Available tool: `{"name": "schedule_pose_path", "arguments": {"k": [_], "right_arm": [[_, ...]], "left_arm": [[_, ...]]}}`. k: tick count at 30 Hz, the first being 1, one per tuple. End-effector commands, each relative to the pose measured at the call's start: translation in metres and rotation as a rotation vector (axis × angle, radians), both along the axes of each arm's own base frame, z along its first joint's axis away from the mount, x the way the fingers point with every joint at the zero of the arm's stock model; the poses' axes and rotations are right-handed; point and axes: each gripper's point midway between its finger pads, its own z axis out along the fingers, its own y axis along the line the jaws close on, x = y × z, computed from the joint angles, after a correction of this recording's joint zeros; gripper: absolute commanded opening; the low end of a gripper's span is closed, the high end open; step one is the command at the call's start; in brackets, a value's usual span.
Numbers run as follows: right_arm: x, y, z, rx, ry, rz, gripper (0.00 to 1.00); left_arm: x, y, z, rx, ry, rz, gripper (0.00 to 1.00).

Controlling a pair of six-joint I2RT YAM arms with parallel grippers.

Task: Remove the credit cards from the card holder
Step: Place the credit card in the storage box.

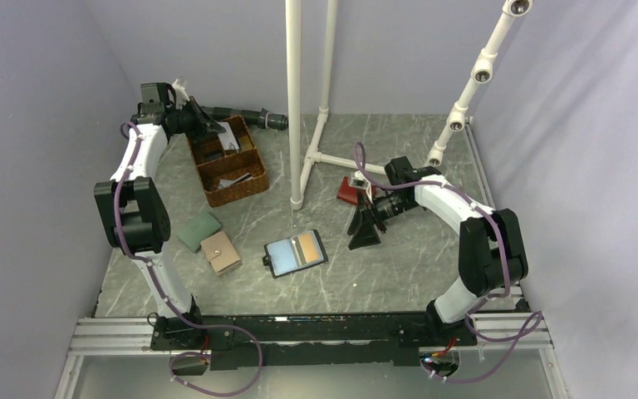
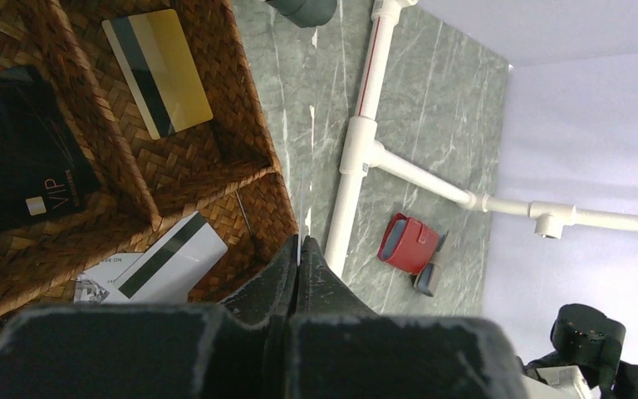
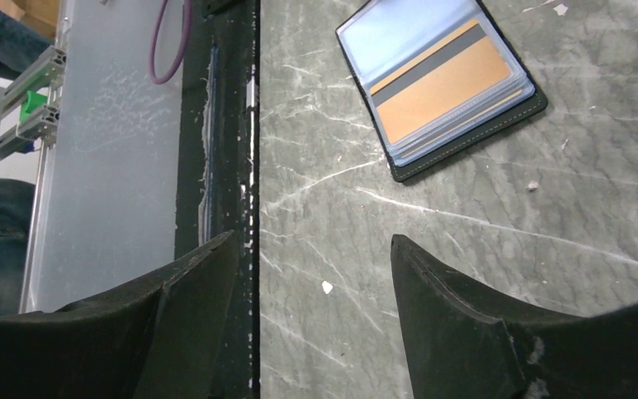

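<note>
The card holder [image 1: 296, 253] [image 3: 465, 141] lies open on the table, with a light blue panel on one half. An orange credit card [image 3: 444, 83] with a grey stripe sits in a clear sleeve on the other half. My right gripper [image 1: 364, 234] [image 3: 311, 249] hangs open and empty just right of the holder, over bare table. My left gripper [image 1: 214, 129] [image 2: 299, 245] is above the wicker basket [image 1: 253, 184] at the back left. It is shut on a thin white card seen edge-on. In the basket lie a yellow card [image 2: 158, 71], a black card [image 2: 17, 150] and a white card [image 2: 166, 262].
A green wallet [image 1: 198, 229] and a beige wallet [image 1: 221, 253] lie left of the holder. A red wallet [image 1: 347, 189] [image 2: 409, 243] sits behind my right gripper. A white pipe frame [image 1: 295, 100] stands mid-table, with a black rail [image 3: 233, 166] along the near edge.
</note>
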Motion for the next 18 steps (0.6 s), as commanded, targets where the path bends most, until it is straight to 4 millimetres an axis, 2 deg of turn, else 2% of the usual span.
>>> {"name": "schedule_pose_path", "arguments": {"k": [1, 5, 11, 18], "right_arm": [[0.015, 0.002, 0.009, 0.011, -0.068, 0.011, 0.69], [0.026, -0.001, 0.008, -0.038, -0.098, 0.025, 0.69], [0.057, -0.003, 0.007, -0.131, -0.121, 0.044, 0.70], [0.095, 0.003, 0.019, -0.166, -0.173, 0.021, 0.71]], "left_arm": [[-0.002, 0.001, 0.024, 0.042, -0.077, -0.031, 0.00], [-0.003, 0.005, 0.025, 0.068, -0.083, -0.025, 0.00], [0.002, 0.006, 0.026, 0.074, -0.096, -0.022, 0.00], [0.009, 0.009, 0.038, 0.104, -0.166, -0.027, 0.00]]}}
